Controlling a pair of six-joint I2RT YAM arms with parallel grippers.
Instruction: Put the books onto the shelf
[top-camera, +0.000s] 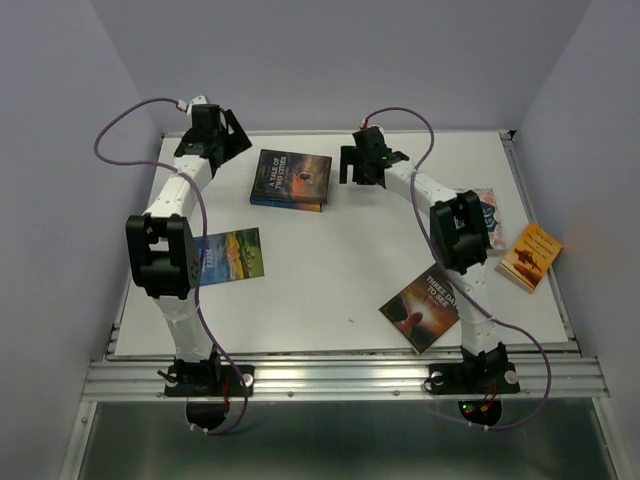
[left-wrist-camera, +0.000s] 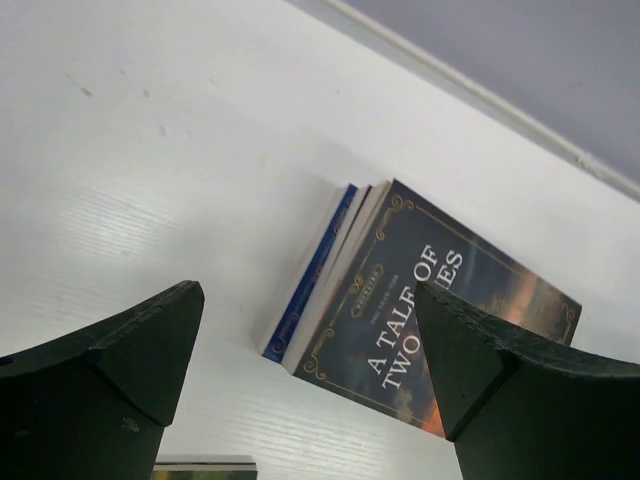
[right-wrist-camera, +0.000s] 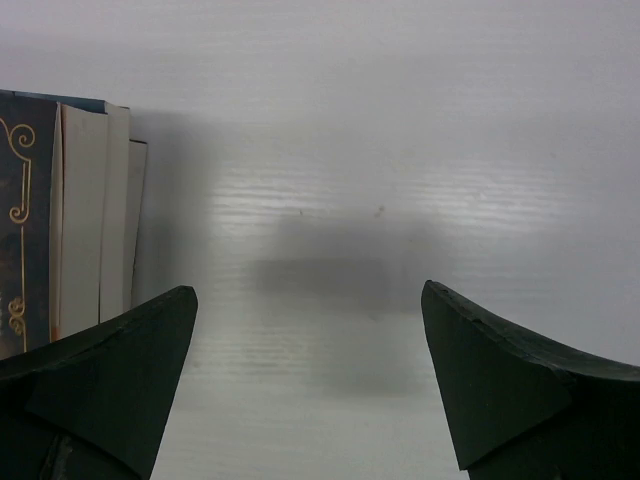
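— Five places hold books. Furthest left, a green-covered book (top-camera: 236, 256) lies flat, partly under the left arm (top-camera: 160, 255).
— And the left gripper (top-camera: 213, 131)?
— Spread wide and empty, at the far-left corner near the stack (top-camera: 291, 179).
— The right gripper (top-camera: 367, 160)?
— Also spread and empty, just right of that stack. Next come a brown book (top-camera: 421, 307) near the front, a half-hidden book (top-camera: 487, 205) behind the right arm (top-camera: 462, 235), and an orange book (top-camera: 530, 256) on the table (top-camera: 330, 290) at its right edge.
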